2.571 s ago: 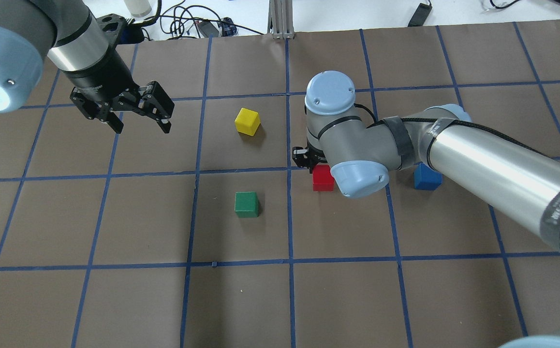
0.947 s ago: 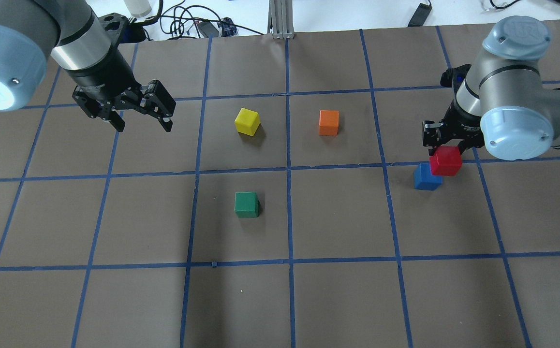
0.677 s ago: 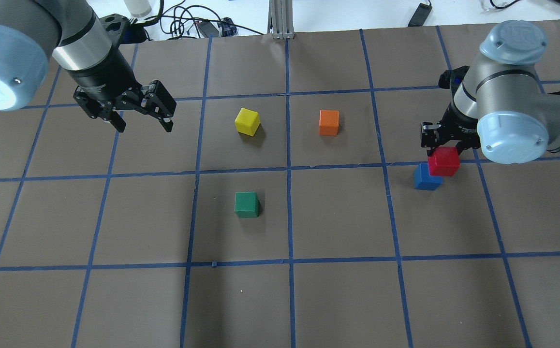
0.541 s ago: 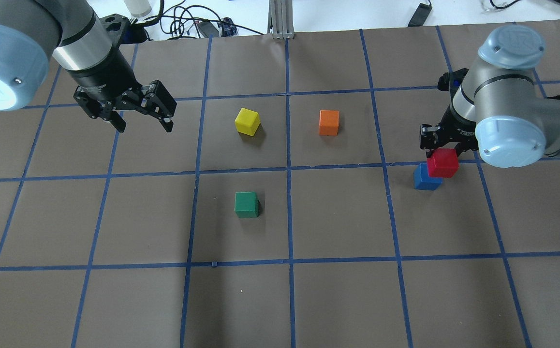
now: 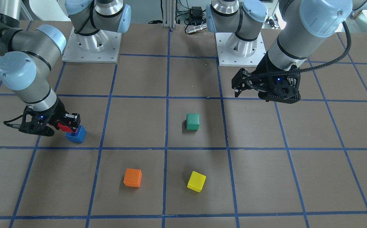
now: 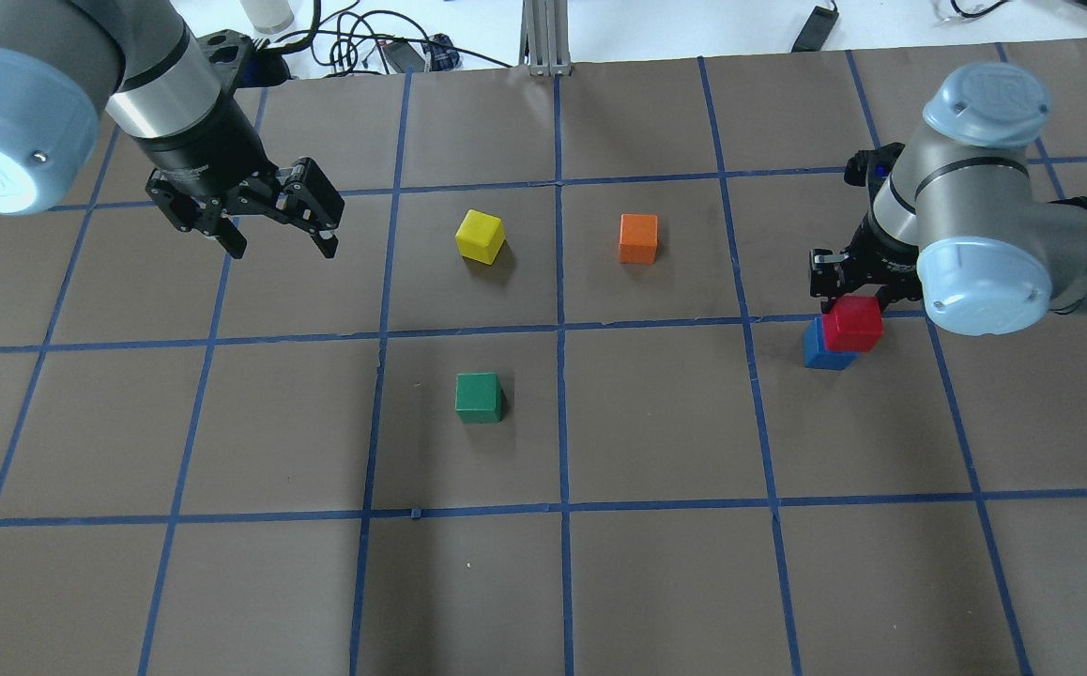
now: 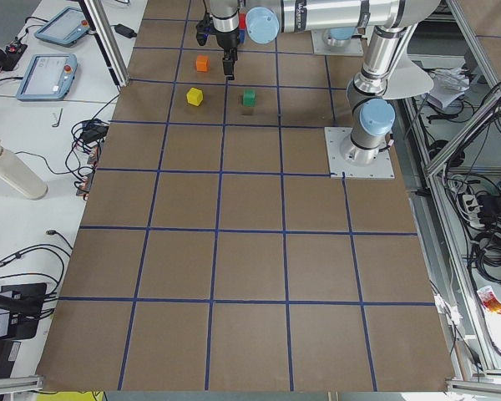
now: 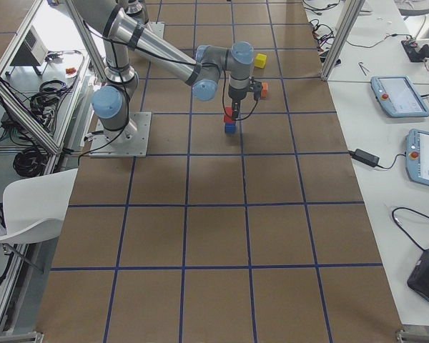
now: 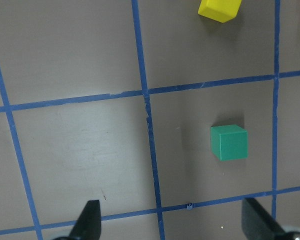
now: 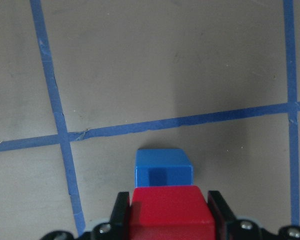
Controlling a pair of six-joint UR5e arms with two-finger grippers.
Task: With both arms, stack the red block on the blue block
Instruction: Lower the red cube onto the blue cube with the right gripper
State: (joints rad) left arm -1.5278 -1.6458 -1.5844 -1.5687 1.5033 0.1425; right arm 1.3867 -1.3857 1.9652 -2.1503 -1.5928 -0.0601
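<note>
The right hand (image 6: 851,305) is clenched on the red block (image 6: 855,325), with a finger on each side. The blue block (image 6: 816,352) sits on the desk (image 6: 656,422) just beneath that hand, partly covered. The left hand (image 6: 281,246) hangs released, well apart.

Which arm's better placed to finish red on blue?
Right. The right gripper holds the red block close above the blue block; the left gripper hangs open and empty, far across the table.
</note>
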